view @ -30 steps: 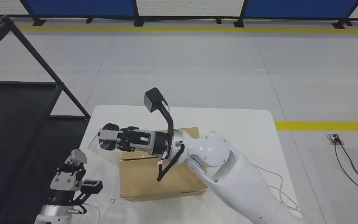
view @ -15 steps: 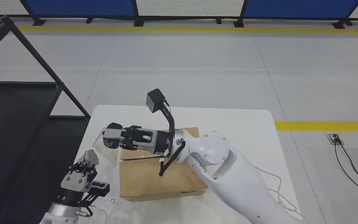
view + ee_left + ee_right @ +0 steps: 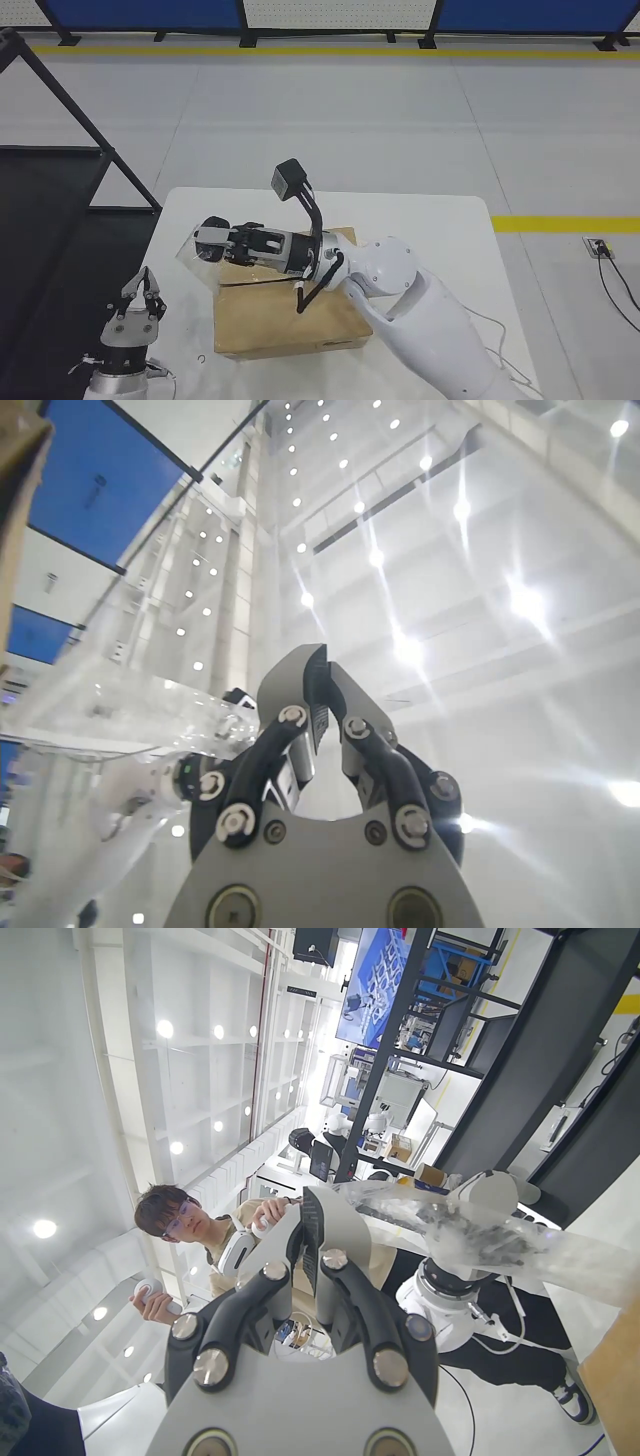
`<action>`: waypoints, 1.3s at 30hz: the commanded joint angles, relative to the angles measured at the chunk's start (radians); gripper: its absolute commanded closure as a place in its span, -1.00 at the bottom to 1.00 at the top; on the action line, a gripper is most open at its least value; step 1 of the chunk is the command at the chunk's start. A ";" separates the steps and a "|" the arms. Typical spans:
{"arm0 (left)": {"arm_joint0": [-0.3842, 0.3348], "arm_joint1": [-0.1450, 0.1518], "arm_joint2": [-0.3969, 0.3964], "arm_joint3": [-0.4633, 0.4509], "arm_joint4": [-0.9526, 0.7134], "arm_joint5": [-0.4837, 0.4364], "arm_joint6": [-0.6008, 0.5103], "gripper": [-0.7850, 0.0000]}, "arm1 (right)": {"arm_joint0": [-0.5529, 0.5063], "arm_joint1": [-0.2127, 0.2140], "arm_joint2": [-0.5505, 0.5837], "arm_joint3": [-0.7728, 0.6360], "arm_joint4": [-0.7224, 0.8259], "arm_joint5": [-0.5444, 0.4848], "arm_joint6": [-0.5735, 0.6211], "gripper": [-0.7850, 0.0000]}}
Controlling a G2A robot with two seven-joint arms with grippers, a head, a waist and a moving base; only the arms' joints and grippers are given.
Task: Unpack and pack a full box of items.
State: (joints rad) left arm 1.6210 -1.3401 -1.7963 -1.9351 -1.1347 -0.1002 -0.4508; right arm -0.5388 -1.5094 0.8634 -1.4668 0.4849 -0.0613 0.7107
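As the right gripper [image 3: 208,238], clamped on the plastic bag [image 3: 475,1233], retreated toward the box [image 3: 270,320] | left gripper [image 3: 325,657] closed, empty | repacking likely.

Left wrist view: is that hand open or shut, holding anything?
Shut and empty. The grey metal left hand has its fingertips touching, nothing between them; the clear crinkled plastic bag lies farther off, apart from it.
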 commanded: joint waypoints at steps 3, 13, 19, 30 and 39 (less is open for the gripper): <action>-0.008 0.005 -0.013 -0.023 0.139 -0.011 0.031 1.00 | -0.005 -0.001 0.009 -0.001 -0.001 -0.005 0.011 1.00; -0.007 0.004 -0.007 -0.027 0.105 0.010 0.045 1.00 | -0.016 -0.002 0.023 -0.004 -0.004 -0.014 0.012 1.00; -0.017 0.005 -0.006 -0.013 0.434 -0.223 0.081 1.00 | -0.030 -0.001 0.022 -0.015 -0.008 -0.012 0.002 1.00; -0.039 0.013 0.025 0.004 0.853 -0.316 0.082 1.00 | -0.037 -0.007 0.037 -0.008 0.015 0.009 0.017 1.00; -0.049 0.017 0.069 0.046 0.982 -0.316 0.078 1.00 | -0.044 -0.009 0.052 0.005 0.013 0.025 0.026 1.00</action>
State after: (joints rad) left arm 1.5766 -1.3226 -1.7318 -1.8965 -0.1674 -0.4114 -0.3856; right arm -0.5810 -1.5181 0.9142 -1.4630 0.4981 -0.0387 0.7352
